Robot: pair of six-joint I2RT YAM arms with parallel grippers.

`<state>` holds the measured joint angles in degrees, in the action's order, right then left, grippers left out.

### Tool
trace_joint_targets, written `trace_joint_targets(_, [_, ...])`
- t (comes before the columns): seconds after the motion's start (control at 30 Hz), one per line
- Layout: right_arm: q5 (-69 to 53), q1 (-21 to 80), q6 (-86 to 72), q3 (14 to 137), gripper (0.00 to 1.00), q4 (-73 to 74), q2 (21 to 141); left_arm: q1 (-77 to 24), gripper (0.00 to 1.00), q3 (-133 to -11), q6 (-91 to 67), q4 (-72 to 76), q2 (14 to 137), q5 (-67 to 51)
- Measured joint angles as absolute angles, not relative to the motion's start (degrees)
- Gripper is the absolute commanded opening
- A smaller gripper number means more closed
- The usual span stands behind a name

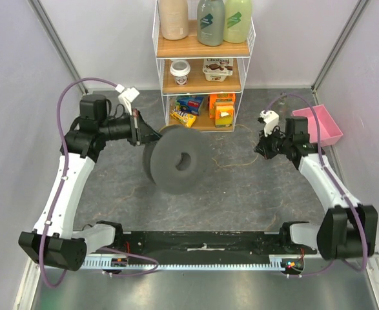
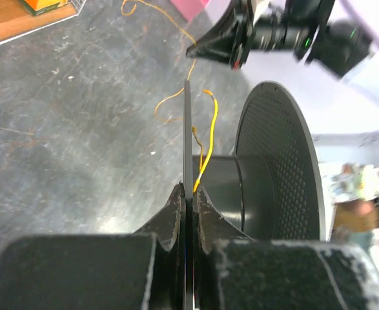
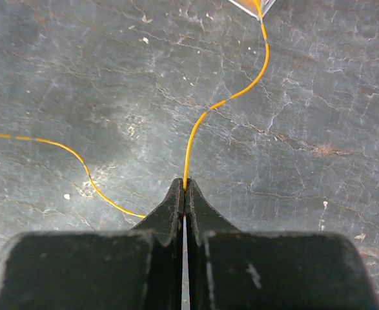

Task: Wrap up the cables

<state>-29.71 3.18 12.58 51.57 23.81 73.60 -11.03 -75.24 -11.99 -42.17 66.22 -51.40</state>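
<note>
A dark grey round spool [image 1: 176, 161] hangs in the air over mid-table. My left gripper [image 1: 152, 137] is shut on the spool's thin near flange [image 2: 187, 129]; the fingertips [image 2: 176, 197] pinch its rim. The thin yellow-orange wire [image 2: 205, 161] runs from the spool's core [image 2: 225, 190] past the flange and across the table [image 1: 231, 165]. My right gripper [image 1: 260, 147] sits to the right of the spool, shut on the wire [image 3: 195, 139], which leaves its tips [image 3: 184, 184] and curves away over the floor. A second loop of wire [image 3: 79, 161] lies to the left.
A white wire shelf rack [image 1: 204, 64] with bottles and snack boxes stands at the back, just behind the spool. A pink bin [image 1: 321, 126] sits at the back right, close to my right arm. A black rail [image 1: 202, 248] runs along the near edge.
</note>
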Motion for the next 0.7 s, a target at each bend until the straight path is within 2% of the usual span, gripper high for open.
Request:
trace_joint_targets(0.13, [-30.2,3.2,10.0,47.9,0.00,22.7,66.0,-6.3,0.01,-73.7,-27.2,-32.5,66.2,-54.5])
trace_joint_targets(0.3, [-33.5,3.2,7.7,46.1,0.00,23.0,55.5,-3.1,0.02,-72.2,-40.3,-27.6,65.5,-50.8])
trace_joint_targets(0.47, [-39.2,5.3,6.1,46.9,0.00,23.6,45.7,-2.7,0.02,-72.2,-46.2,-28.2,64.2,-43.0])
trace_joint_targets(0.7, [-41.8,16.1,5.5,52.7,0.00,25.3,44.9,-3.3,0.02,-72.8,-47.0,-34.9,64.3,-33.4])
